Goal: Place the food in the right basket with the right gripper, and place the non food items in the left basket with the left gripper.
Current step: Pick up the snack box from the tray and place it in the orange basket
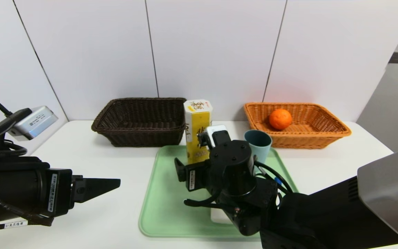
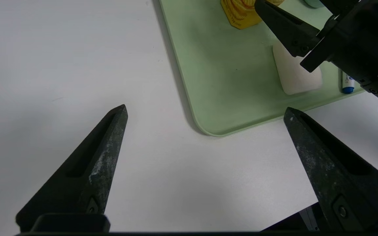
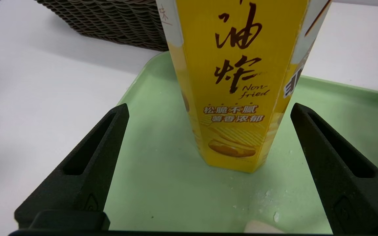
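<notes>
While the left gripper (image 2: 205, 111) hangs over the bare white table (image 1: 81, 162) beside the green tray (image 1: 164, 200), fingers spread wide and holding nothing, the dark basket (image 1: 140, 121) sits at the back left. On to the middle: the yellow chip box (image 3: 238, 85) stands upright on the tray, and the right gripper (image 3: 208, 111) faces it, fingers wide apart, not touching. A teal cup (image 1: 258, 143) stands just right of it. Far right, an orange (image 1: 280, 119) lies in the orange basket (image 1: 323, 135).
</notes>
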Robot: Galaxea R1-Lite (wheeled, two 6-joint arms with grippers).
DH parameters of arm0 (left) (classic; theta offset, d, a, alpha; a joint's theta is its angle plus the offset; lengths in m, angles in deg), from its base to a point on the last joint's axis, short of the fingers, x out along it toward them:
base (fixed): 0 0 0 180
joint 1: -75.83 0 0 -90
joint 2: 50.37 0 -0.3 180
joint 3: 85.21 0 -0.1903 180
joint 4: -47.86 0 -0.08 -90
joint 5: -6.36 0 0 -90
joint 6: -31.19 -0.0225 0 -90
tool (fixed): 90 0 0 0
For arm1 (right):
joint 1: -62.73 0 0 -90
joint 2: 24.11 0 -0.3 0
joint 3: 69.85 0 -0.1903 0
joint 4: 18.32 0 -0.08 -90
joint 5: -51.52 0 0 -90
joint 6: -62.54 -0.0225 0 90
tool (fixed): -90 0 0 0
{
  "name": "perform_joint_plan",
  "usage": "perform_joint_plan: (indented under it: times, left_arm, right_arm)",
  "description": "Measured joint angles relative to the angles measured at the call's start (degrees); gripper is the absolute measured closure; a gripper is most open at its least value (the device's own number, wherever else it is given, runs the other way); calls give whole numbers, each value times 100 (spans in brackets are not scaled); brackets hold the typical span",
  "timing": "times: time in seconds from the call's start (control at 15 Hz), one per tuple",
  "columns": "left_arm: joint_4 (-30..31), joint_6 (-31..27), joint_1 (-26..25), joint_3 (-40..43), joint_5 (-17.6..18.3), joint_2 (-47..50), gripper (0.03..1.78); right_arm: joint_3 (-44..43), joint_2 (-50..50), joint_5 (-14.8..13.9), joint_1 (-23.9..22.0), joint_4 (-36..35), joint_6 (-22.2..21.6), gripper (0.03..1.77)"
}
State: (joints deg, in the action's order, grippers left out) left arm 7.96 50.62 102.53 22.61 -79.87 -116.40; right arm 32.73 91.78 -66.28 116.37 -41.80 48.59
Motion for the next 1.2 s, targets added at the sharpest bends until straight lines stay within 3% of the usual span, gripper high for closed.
perform_joint_plan:
  times: [1.2]
  left_arm:
    - [35, -6, 4, 59, 122, -160, 12]
  right_arm:
    - [-463, 566, -5, -315, -688, 325, 10]
